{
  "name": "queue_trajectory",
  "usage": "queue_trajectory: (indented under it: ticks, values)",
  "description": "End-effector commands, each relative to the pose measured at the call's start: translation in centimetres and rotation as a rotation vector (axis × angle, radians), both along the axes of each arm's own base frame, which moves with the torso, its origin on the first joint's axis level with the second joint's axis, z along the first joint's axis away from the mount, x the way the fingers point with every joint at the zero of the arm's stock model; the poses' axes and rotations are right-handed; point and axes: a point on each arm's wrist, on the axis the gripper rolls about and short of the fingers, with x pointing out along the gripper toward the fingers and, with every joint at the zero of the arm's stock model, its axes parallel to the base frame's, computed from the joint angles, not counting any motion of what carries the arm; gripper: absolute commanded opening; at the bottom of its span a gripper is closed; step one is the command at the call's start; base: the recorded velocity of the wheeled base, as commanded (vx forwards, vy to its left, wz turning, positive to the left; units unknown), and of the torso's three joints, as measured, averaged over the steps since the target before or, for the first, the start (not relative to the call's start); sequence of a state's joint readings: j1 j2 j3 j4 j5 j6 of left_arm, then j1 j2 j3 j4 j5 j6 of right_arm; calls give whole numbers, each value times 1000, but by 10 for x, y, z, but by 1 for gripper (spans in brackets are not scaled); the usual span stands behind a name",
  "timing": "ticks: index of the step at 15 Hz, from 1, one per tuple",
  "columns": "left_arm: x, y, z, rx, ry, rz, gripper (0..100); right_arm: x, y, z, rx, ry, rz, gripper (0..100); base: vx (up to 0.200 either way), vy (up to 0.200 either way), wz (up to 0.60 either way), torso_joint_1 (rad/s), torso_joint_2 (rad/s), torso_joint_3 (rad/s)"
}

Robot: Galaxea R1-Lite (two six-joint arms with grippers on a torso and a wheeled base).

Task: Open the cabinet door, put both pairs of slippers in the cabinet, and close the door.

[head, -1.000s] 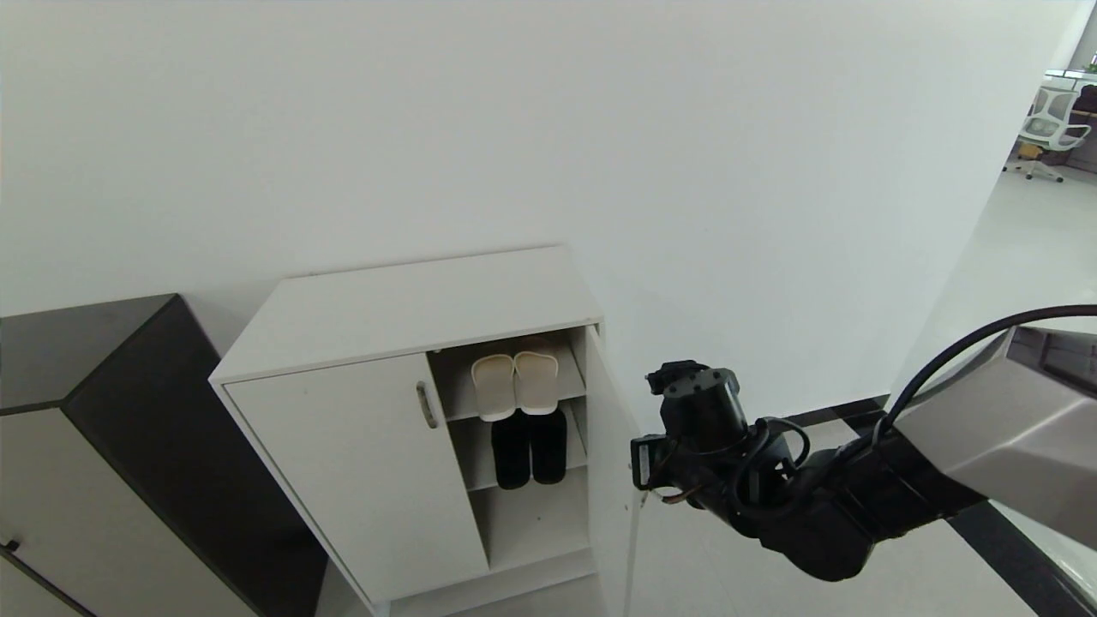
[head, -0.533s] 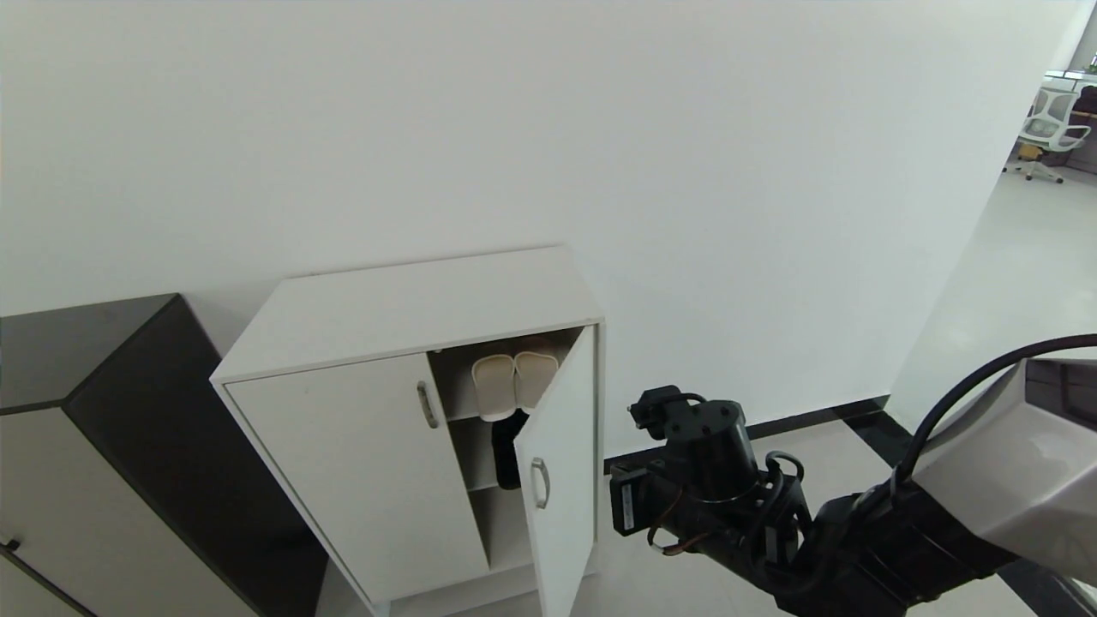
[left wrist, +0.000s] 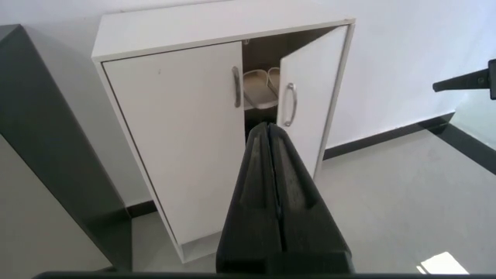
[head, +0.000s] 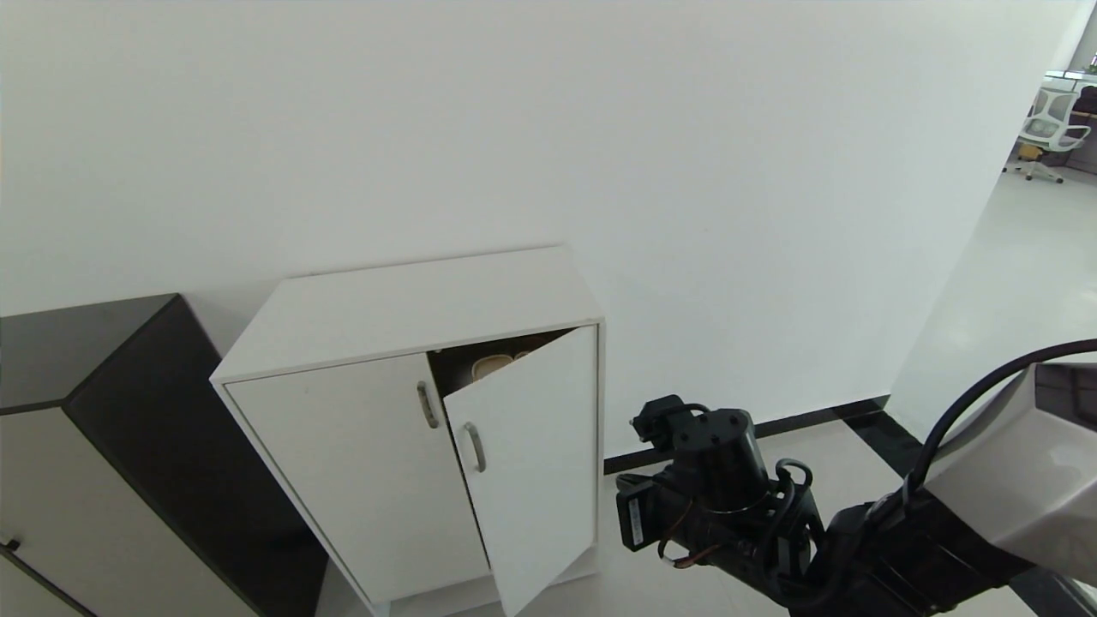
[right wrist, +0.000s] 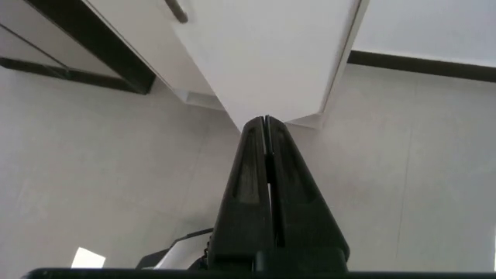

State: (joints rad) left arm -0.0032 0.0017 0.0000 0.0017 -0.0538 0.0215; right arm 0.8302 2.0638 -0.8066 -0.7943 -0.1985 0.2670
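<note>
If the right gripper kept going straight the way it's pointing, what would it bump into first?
Probably the partly open cabinet door. The right gripper, fingers shut, points at the door's lower edge. How much gap lies between them is hard to judge from these views.

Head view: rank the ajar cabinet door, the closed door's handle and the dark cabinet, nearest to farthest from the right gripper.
1. Ajar cabinet door, just ahead of the right gripper.
2. Closed door's handle, further to the robot's left.
3. Dark cabinet, farthest to the left.
</note>
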Motion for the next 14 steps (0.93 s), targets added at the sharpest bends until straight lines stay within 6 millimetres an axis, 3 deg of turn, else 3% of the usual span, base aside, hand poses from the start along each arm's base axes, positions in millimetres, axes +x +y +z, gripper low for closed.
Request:
queue_trajectory:
  ticks: [1, 6, 14]
  values:
    - [0, 0, 0, 0, 0, 0, 0, -2, 1, 0, -2, 1, 7, 0, 0, 0, 600, -2, 7, -2]
    - [0, 0, 0, 2, 0, 0, 0, -2, 0, -1, -6, 2, 11, 0, 0, 0, 600, 5, 3, 1]
    - [0, 0, 0, 2, 0, -1, 0, -7, -5, -14, 14, -12, 82, 0, 0, 0, 0, 0, 0, 0]
